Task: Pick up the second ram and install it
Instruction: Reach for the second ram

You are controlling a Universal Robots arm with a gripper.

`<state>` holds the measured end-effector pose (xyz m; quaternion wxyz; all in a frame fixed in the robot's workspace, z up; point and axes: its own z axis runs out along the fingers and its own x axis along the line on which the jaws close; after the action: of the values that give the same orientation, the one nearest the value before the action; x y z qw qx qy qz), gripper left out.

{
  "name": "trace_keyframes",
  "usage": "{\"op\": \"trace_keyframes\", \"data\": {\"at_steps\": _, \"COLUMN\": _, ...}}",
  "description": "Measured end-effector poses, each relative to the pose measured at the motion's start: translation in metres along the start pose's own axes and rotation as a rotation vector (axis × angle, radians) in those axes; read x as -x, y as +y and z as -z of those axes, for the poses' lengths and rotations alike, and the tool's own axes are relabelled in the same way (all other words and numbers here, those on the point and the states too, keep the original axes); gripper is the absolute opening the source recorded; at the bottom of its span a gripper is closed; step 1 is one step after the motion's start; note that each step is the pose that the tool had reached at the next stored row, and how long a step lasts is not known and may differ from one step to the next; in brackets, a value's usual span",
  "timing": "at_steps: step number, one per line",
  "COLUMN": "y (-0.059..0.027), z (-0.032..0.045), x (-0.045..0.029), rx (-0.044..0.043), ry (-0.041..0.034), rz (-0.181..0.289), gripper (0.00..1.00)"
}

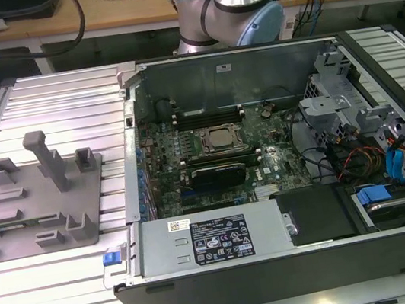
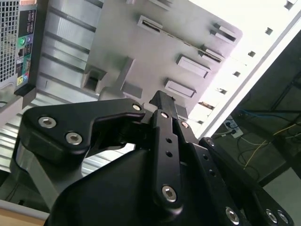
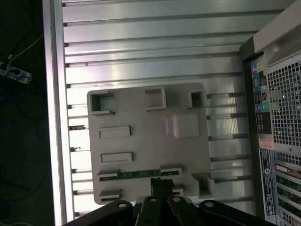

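Observation:
The second ram (image 3: 136, 174) is a thin green stick lying in a slot of the grey fixture plate (image 3: 150, 141), between two small holders. In the first wrist view my gripper (image 3: 162, 184) hangs above the plate beside the stick's end, clear of it. Its black fingers stand together with nothing between them. The second wrist view looks along the black linkage to the gripper (image 2: 162, 100) over the same plate (image 2: 117, 42). In the exterior view the plate (image 1: 36, 197) lies left of the open computer case (image 1: 264, 150).
Inside the case the motherboard carries a CPU socket (image 1: 221, 140), black memory slots (image 1: 207, 109) behind it and a black card (image 1: 221, 172) in front. A tall grey post (image 1: 48, 157) stands on the plate. The table is ribbed aluminium (image 1: 63, 97). The arm's base (image 1: 230, 9) stands behind the case.

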<state>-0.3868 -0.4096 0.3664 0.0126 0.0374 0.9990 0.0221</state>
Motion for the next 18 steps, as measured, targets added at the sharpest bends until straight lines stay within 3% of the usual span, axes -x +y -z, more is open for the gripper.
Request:
{"op": "trace_keyframes", "data": {"at_steps": 6, "y": -0.0076, "z": -0.006, "x": -0.0069, "rx": -0.0001, "ry": 0.0001, "rz": 0.0, "gripper": 0.08}}
{"op": "trace_keyframes", "data": {"at_steps": 12, "y": -0.0186, "z": -0.0198, "x": -0.0159, "rx": -0.0001, "ry": 0.0001, "rz": 0.0, "gripper": 0.08}}
{"op": "trace_keyframes", "data": {"at_steps": 18, "y": -0.0249, "z": -0.0293, "x": -0.0199, "rx": 0.0, "ry": 0.0, "rz": 0.0, "gripper": 0.08}}
